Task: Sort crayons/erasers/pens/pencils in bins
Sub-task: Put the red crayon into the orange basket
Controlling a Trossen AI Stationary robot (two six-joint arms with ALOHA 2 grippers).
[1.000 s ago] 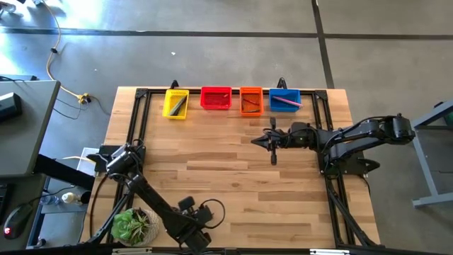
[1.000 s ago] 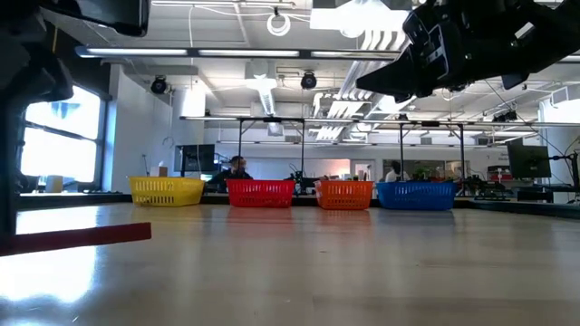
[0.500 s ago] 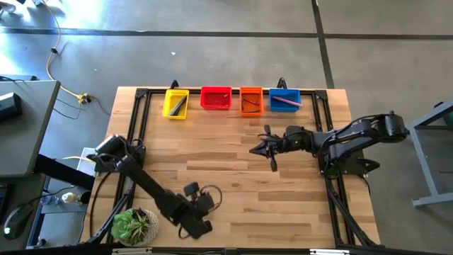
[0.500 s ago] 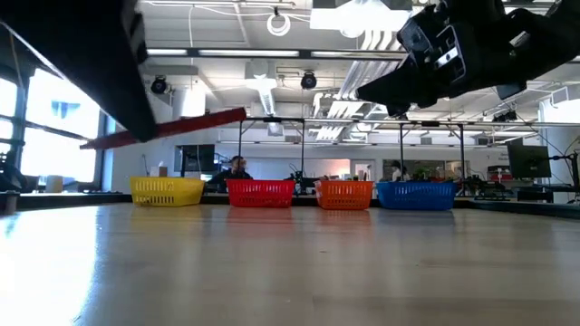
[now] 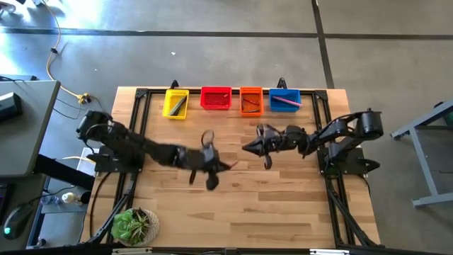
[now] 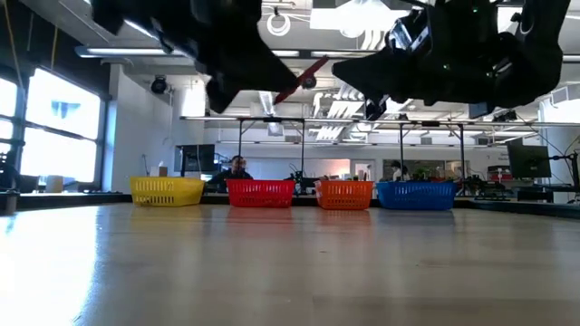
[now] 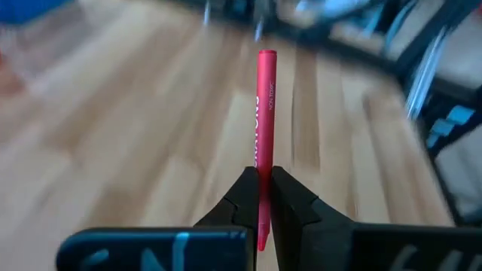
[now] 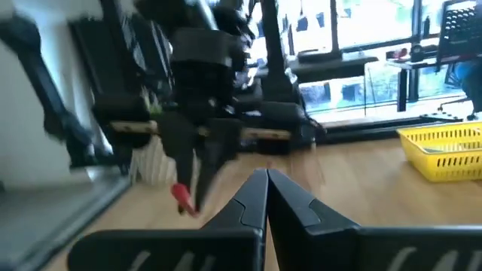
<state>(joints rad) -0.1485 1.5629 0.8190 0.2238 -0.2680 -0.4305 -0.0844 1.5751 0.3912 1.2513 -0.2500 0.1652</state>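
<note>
While held above the table: a red crayon sits pinched between the two fingers of the left gripper, most of its length sticking out past the fingertips, with dark lettering along its side.
Crayon in the other views: from above it shows as a short red stick at the left gripper's tip over the middle of the table; from table height it is a red slanted bar high above the table top.
Left gripper: closed on the red crayon, raised off the wood, its arm reaching in from the table's left edge toward the centre.
Right gripper: closed with nothing between its fingers, hanging over the table right of centre, its tip pointed toward the left gripper, near it but apart.
Yellow bin: leftmost of the row along the far edge, dark sticks lying in it; also seen in the right wrist view.
Red bin: next in the row, just beside the yellow one; I cannot tell what is in it.
Orange bin: third in the row, thin dark sticks inside.
Blue bin: rightmost, a pink stick lying across it.
Table: light wooden planks with a black frame along its sides.
Potted plant: green leaves at the table's near left corner.
Room beyond: a person shows far behind the bins in the low view.
</note>
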